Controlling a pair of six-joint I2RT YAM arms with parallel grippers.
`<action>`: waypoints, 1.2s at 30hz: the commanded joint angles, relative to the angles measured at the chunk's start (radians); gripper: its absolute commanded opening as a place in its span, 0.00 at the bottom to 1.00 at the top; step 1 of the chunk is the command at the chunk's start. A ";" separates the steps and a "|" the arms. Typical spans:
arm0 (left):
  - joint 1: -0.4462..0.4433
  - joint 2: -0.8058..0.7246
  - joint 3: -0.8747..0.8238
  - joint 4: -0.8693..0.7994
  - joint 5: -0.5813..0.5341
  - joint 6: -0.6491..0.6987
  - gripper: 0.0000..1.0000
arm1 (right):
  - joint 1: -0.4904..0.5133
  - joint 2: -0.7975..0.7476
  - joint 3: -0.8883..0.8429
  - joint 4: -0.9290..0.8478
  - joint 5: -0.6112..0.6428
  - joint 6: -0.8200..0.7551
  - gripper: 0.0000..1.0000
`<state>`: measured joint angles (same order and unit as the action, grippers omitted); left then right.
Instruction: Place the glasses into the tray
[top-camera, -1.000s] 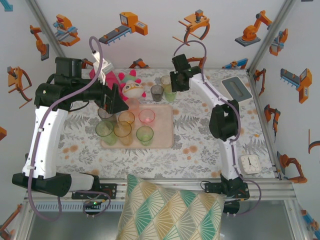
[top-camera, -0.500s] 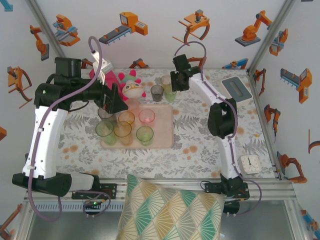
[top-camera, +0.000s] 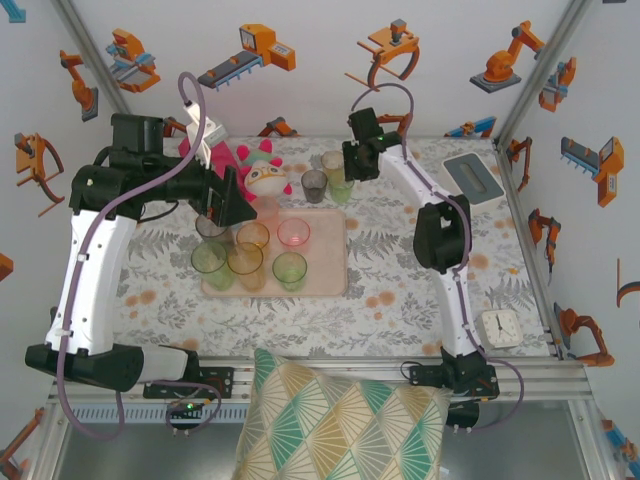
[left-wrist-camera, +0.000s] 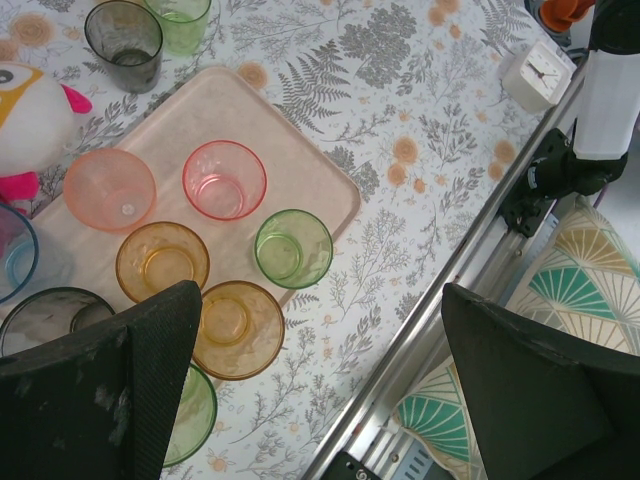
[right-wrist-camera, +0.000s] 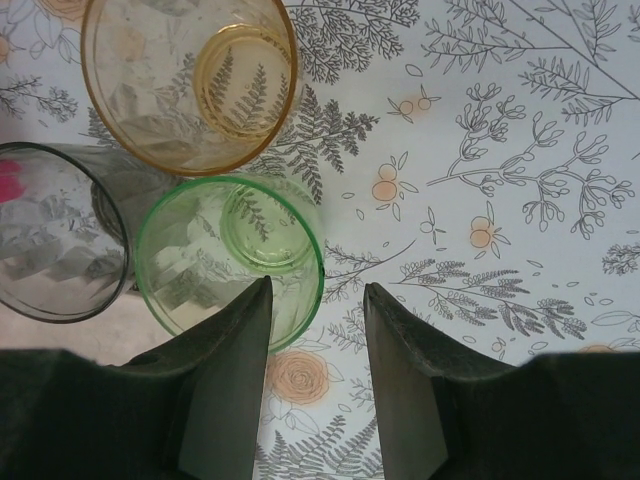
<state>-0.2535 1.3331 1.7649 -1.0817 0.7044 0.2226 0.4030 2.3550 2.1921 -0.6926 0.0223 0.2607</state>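
The beige-pink tray (top-camera: 325, 255) holds several glasses: pink (left-wrist-camera: 224, 180), green (left-wrist-camera: 293, 248), two amber (left-wrist-camera: 162, 262), grey (left-wrist-camera: 50, 315) and others. My left gripper (top-camera: 228, 205) hovers over the tray's far left, open wide with nothing between its fingers (left-wrist-camera: 150, 350). Behind the tray stand a grey glass (top-camera: 314, 185), a green glass (top-camera: 340, 190) and an amber glass (top-camera: 332, 163). My right gripper (right-wrist-camera: 316, 288) is open partway above the green glass (right-wrist-camera: 230, 255). One finger (right-wrist-camera: 235, 360) lies over its mouth and the other is outside, so the rim sits between them.
A plush toy (top-camera: 262, 178) lies at the tray's far edge next to my left gripper. A grey-and-white box (top-camera: 473, 175) is at the far right and a small clock (top-camera: 497, 325) at the near right. A patterned pillow (top-camera: 320, 420) rests past the front rail.
My right arm's elbow has crept a little toward the far side and its gripper has shifted slightly. The left arm and all the glasses have stayed still.
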 joint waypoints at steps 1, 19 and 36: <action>0.006 0.008 -0.004 -0.004 0.030 0.006 0.97 | -0.007 0.025 0.045 -0.016 -0.018 -0.003 0.42; 0.006 0.012 -0.006 0.000 0.035 0.006 0.97 | -0.012 0.084 0.090 -0.054 -0.020 -0.010 0.38; 0.006 0.014 -0.004 0.002 0.037 0.002 0.97 | -0.018 0.093 0.099 -0.069 -0.024 -0.024 0.28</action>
<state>-0.2535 1.3415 1.7645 -1.0813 0.7082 0.2226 0.3927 2.4313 2.2536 -0.7296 0.0105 0.2558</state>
